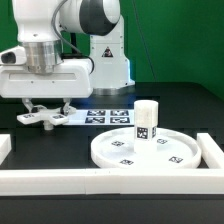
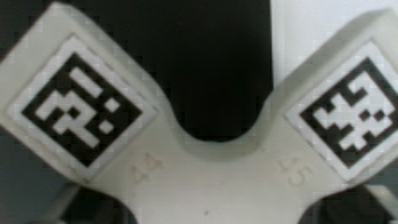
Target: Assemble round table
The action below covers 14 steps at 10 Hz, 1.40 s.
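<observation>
A black surface [image 1: 60, 150] lies before a green backdrop. The arm reaches straight down, its end effector [image 1: 42, 110] open around the cross-shaped foot [image 1: 58, 118], at ten o'clock from the round disc [image 1: 178, 155]. The post [image 1: 147, 120] stands upright on the disc.

Rounded glossy white arm [image 1: 45, 25], black joint band [image 1: 97, 14], boxy pale wrist block [image 1: 45, 80], small white gripper [image 1: 45, 110]

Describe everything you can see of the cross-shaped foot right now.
The cross-shaped foot is flat white plastic, its arms bearing black-and-white square tags; the wrist view shows two arms with a rounded notch between. It sits level under the hand, which appears open around its middle, at the exterior view's left, apart from the disc and post.
</observation>
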Motion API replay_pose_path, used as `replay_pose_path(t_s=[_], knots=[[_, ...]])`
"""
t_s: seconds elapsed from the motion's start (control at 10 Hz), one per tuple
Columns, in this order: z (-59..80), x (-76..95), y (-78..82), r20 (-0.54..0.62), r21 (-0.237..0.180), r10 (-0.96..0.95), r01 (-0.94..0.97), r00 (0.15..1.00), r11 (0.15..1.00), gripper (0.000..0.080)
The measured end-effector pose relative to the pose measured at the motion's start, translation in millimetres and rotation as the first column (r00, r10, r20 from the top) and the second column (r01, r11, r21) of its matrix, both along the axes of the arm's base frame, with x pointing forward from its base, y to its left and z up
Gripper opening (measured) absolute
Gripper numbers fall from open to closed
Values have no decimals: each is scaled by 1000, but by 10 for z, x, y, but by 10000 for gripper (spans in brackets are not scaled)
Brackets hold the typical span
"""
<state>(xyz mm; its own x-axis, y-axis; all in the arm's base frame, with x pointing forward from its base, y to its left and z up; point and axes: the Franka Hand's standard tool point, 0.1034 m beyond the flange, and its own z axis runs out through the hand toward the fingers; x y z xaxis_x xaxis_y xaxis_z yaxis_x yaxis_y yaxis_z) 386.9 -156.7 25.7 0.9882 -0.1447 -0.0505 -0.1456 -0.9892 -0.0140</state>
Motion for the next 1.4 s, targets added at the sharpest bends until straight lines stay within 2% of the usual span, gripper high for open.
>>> replay_pose_path(t_s=[0.5,0.7,1.0,1.1,1.2,1.3,1.4], knots=[[28,37,23,-1,7,2,-2,1000,1000,445],[125,120,147,2,20,-26,26,1000,999,445],[428,220,650,30,43,-158,157,987,987,446],[585,310,886,34,51,-192,190,981,980,446],[664,362,1022,32,62,-178,176,983,982,446],[770,447,1200,9,73,-240,239,971,968,446],[951,614,1426,-2,83,-260,259,966,962,446]])
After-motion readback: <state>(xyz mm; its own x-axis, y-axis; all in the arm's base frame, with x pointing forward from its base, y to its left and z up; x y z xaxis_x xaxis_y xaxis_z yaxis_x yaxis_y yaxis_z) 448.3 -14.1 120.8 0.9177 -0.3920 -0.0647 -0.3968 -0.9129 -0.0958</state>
